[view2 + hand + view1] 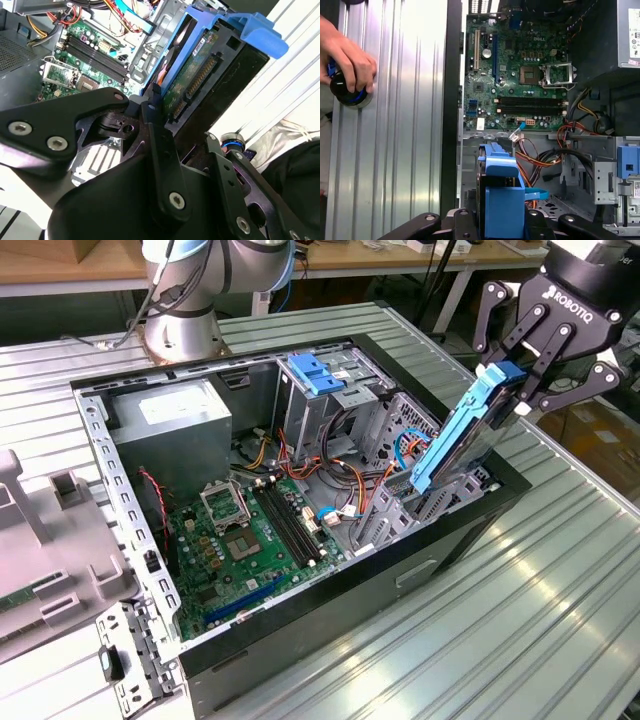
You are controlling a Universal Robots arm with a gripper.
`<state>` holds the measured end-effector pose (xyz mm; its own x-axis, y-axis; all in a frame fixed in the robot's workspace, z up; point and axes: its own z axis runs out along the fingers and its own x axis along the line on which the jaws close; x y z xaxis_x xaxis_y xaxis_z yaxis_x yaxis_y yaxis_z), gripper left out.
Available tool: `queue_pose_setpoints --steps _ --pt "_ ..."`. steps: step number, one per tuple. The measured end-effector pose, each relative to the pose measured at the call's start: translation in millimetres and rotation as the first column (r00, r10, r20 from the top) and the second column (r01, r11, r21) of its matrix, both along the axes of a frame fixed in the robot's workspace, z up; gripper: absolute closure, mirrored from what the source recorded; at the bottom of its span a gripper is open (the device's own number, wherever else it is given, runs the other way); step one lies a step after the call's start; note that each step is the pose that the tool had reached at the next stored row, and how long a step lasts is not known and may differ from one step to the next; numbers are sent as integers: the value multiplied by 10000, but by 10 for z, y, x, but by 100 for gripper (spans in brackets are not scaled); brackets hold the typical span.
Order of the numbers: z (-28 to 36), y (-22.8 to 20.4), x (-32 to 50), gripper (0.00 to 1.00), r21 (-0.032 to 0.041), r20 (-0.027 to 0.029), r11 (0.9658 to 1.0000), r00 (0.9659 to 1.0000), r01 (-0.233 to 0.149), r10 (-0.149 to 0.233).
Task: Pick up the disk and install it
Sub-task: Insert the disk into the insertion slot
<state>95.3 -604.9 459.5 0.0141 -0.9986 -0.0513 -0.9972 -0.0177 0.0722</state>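
Nearest the lens in the first wrist view, my gripper pinches the disk by its blue carrier, with a finger on either side. In the exterior view the disk is tilted. Its upper end sits in the gripper above the rim of the open computer case. Its lower end dips into the case at the corner on the exterior view's right. I cannot tell whether that end touches the grey metal bay below.

Orange and red cables loop just beside that bay, and a drive cage with a ribbed blue latch stands farther in. The case also holds a green motherboard and a grey power supply.

A grey moulded holder lies on the ribbed worktop at the exterior view's left. Outside the case wall, a person's hand rests on a round black-and-blue object. Open worktop runs along the case's front wall.
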Motion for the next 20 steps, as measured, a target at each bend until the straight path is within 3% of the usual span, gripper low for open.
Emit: queue_pose_setpoints --steps 20 --pt "-86 52 -57 64 15 0 10000 10000 35 -35"
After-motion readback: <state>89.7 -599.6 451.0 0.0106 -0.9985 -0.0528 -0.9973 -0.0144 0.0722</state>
